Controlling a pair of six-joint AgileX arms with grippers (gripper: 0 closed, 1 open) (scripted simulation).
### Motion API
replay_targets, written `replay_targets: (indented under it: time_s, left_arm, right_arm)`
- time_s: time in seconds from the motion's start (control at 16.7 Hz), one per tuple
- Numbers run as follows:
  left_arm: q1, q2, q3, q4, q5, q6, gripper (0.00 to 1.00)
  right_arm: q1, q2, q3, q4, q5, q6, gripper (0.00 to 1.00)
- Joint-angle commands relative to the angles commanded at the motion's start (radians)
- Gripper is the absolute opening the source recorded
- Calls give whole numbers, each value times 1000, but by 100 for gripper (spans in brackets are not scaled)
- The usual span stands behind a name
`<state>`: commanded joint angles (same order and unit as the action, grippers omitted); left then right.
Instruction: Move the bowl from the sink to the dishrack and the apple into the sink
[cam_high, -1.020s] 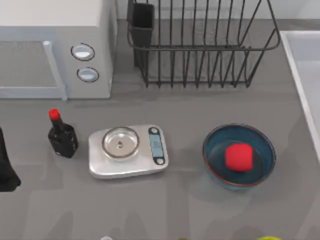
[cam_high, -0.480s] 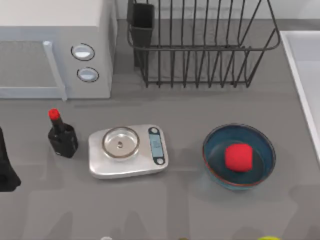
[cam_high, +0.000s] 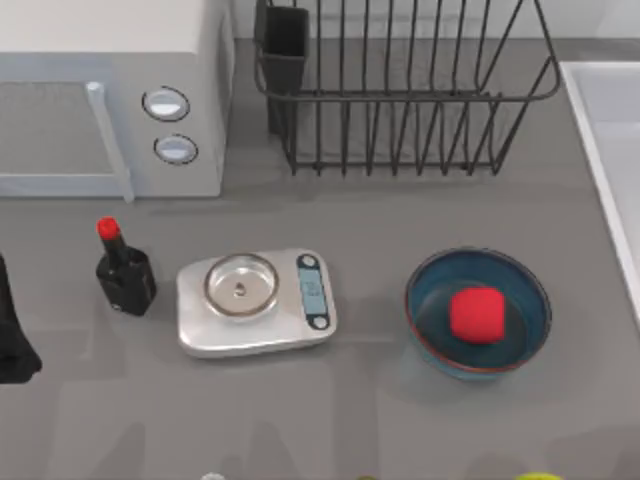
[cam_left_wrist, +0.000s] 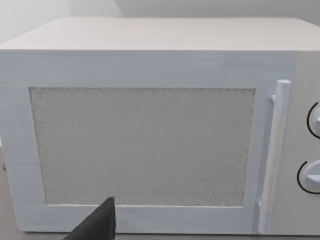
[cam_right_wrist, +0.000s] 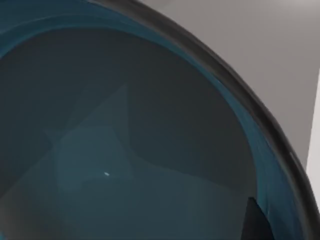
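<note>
Left gripper (cam_high: 12, 345) parked at the table's left edge — fingers' state unclear — apple (cam_high: 476, 314) sits in bowl (cam_high: 437, 300).

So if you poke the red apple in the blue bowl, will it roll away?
Probably not far. The apple looks blocky with flattish sides, so it would likely slide or tumble once rather than roll. It sits inside the bowl, whose raised wall should stop it. Its smooth surface might slip in a pinch.

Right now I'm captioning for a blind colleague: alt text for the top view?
A red apple sits in a teal bowl beside a scale, with a dishrack and microwave behind and a sink at the right edge.
</note>
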<state>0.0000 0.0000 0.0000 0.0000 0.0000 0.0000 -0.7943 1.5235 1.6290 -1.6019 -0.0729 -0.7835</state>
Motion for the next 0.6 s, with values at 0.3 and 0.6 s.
replay_targets:
  time_s: [0.3,0.6]
  left_arm:
    - [0,0,0,0,0,0,100]
    - [0,0,0,0,0,0,100]
  right_arm:
    - [63,4,15,62,34,42,0]
    - [338,24,39,334,177,194,0]
